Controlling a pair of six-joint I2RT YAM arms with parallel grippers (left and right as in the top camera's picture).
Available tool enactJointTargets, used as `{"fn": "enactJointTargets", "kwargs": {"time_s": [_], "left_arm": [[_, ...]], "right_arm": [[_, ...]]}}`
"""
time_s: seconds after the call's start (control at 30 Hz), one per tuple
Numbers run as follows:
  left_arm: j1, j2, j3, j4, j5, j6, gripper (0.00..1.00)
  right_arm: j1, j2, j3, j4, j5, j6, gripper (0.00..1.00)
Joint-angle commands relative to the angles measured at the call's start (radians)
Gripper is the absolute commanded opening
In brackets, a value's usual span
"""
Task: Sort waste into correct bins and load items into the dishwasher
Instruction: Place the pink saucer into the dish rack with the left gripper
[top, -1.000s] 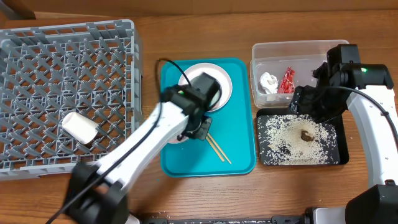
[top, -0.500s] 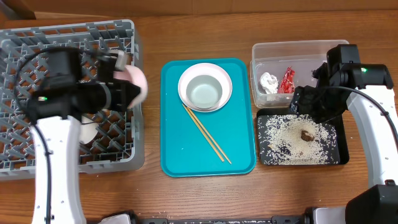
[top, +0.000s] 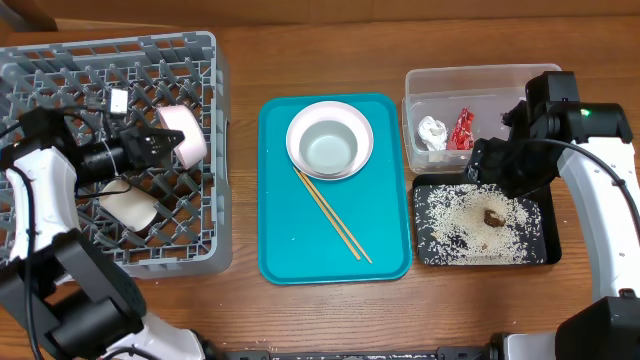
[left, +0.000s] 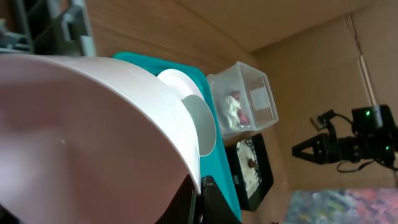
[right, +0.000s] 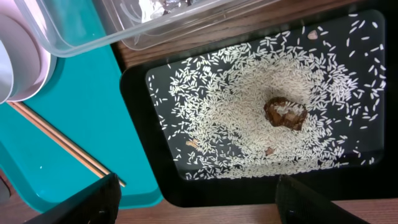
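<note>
My left gripper (top: 158, 143) is shut on the rim of the pale pink cup (top: 188, 140) and holds it on its side over the grey dish rack (top: 60, 90). In the left wrist view the cup (left: 81, 137) fills the left part of the frame, with my fingers (left: 200, 200) pinching its rim. A small white cup (top: 128, 206) lies in the rack. The greyish-white bowl (top: 330, 150) sits on the white plate (top: 330, 108), with the chopsticks (top: 332, 215) beside them. My right gripper (top: 492, 165) is open over the black tray (top: 548, 250), which holds rice (right: 249, 106) and a brown lump (right: 285, 113). The clear tub (top: 480, 78) holds the tissue (top: 432, 132) and red wrapper (top: 461, 128).
The teal serving tray (top: 290, 250) lies in the middle, between the rack and the two bins. Its corner and the chopstick ends (right: 62, 146) show in the right wrist view. Bare wooden table runs along the front edge.
My left arm has left the teal tray and carried the pink cup left over the dish rack, and is now higher. The right arm has not moved.
</note>
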Motion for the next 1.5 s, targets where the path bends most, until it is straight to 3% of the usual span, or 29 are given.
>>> {"fn": "enactJointTargets", "kwargs": {"time_s": [0.0,0.3,0.37,0.43,0.57,0.87,1.03,1.2,1.27,1.33,1.47], "left_arm": [[0.061,0.044,0.006,-0.003,0.056,0.042,0.04],[0.124,0.068,0.005,-0.032,0.021,0.042,0.04],[0.127,0.068,0.005,-0.04,0.005,0.041,0.08],[0.132,0.067,0.005,-0.067,-0.038,0.041,0.22],[0.171,0.066,0.005,-0.155,-0.108,0.011,0.98],[0.194,-0.077,0.006,-0.207,-0.113,-0.012,1.0],[0.09,-0.22,0.006,-0.266,-0.25,-0.054,1.0],[-0.182,-0.278,0.005,-0.292,-0.657,-0.287,1.0],[-0.278,-0.277,-0.006,-0.294,-0.752,-0.343,1.0],[-0.474,-0.275,-0.062,-0.272,-0.953,-0.473,1.0],[-0.599,-0.275,-0.133,-0.261,-1.188,-0.636,0.95]], "right_arm": [[-0.002,-0.029,0.009,0.0,0.01,0.006,0.81],[-0.002,-0.029,0.008,0.002,0.01,0.006,0.81],[-0.002,-0.029,0.009,0.002,0.01,0.006,0.81],[-0.002,-0.029,0.009,0.0,0.01,0.006,0.81],[-0.002,-0.029,0.009,-0.002,0.01,0.006,0.81],[-0.002,-0.029,0.009,-0.003,0.01,0.006,0.81],[-0.002,-0.029,0.009,-0.002,0.01,0.006,0.81],[-0.002,-0.029,0.008,-0.002,0.01,0.006,0.81],[-0.002,-0.029,0.009,-0.002,0.01,0.006,0.82],[-0.002,-0.029,0.009,-0.005,0.01,0.006,0.81],[-0.002,-0.029,0.009,-0.006,0.01,0.006,0.81]]}}
